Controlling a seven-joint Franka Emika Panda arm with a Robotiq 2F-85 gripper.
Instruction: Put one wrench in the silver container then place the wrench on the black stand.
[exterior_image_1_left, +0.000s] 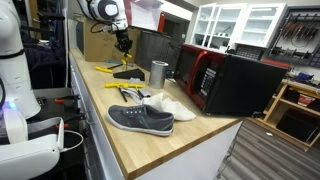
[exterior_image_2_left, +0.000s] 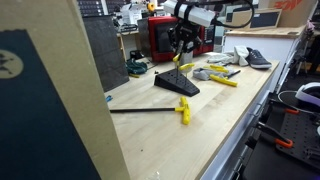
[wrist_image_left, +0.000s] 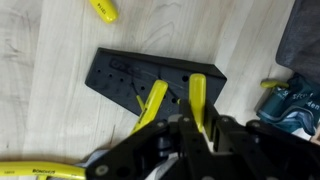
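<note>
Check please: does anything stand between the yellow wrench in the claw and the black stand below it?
Nothing visible does. In the wrist view the claw, shut on the yellow wrench, hangs right over the black stand, and another yellow-handled tool stands in the stand, left of the held wrench. Whether wrench and stand touch, I cannot tell.

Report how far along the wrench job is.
Done: the yellow-handled wrench is picked up; the silver container shows nothing sticking out, so whether the wrench went in cannot be told. In hand: the gripper is shut on the wrench, above the black stand. Left: set it on the stand and release.
</note>
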